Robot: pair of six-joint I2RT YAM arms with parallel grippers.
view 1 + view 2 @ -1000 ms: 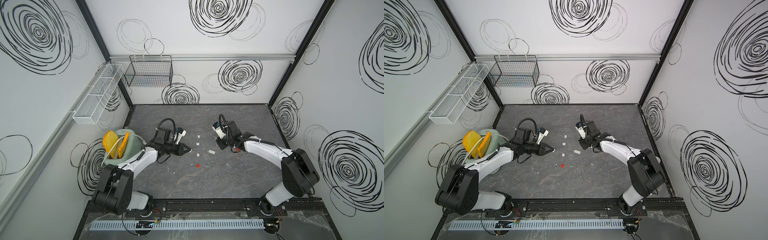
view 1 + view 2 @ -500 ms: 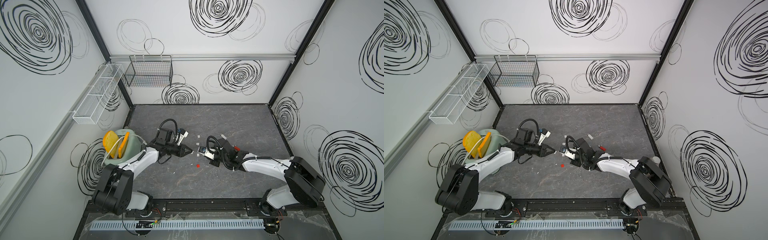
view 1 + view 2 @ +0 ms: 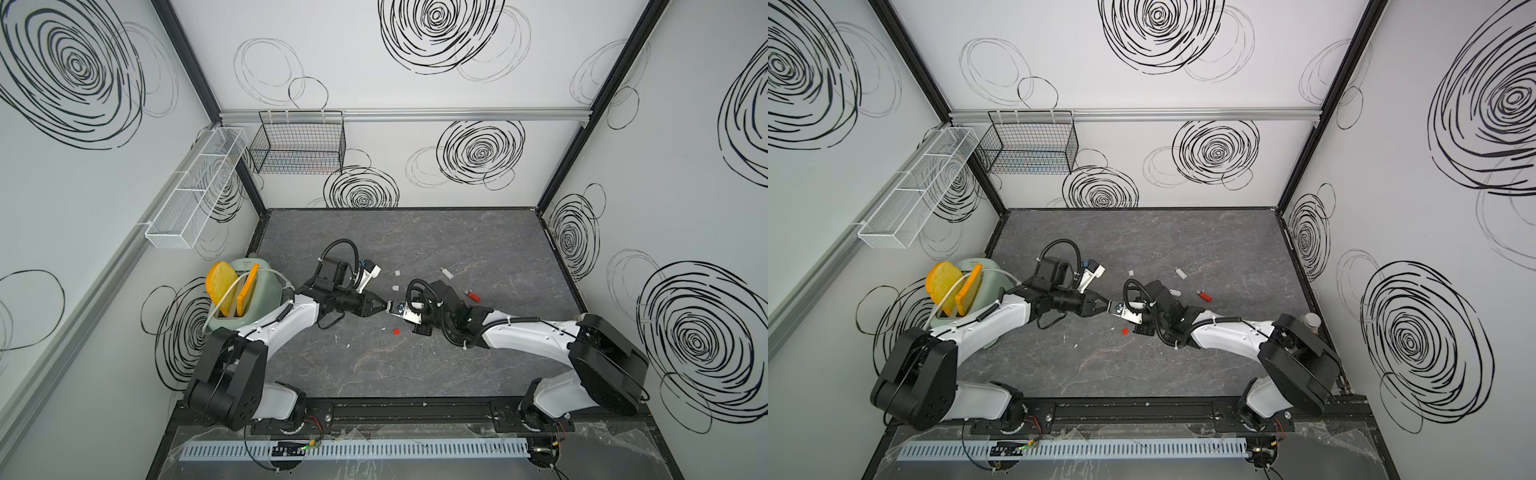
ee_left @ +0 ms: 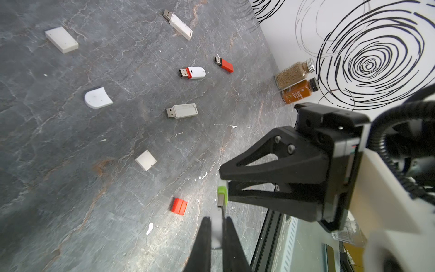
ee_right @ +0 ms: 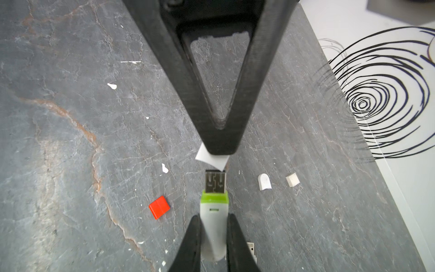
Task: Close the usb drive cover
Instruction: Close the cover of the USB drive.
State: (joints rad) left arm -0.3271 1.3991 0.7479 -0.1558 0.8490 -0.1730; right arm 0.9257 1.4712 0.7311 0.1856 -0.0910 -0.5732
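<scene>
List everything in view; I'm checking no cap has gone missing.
usb drive: one, white with green band, uncapped, in right gripper
cover: one, white, in left gripper, at the drive's plug
spare drives: four, two white, one white-red, one red, uncapped, on table
loose caps: four, three white, one red, on table
spice jars: two, tan and orange, by right wall
toaster: one, pale green, two orange slices inside, beside left arm
baskets: two, white and black, on walls
left gripper: black, shut on cover
right gripper: black, shut on usb drive
</scene>
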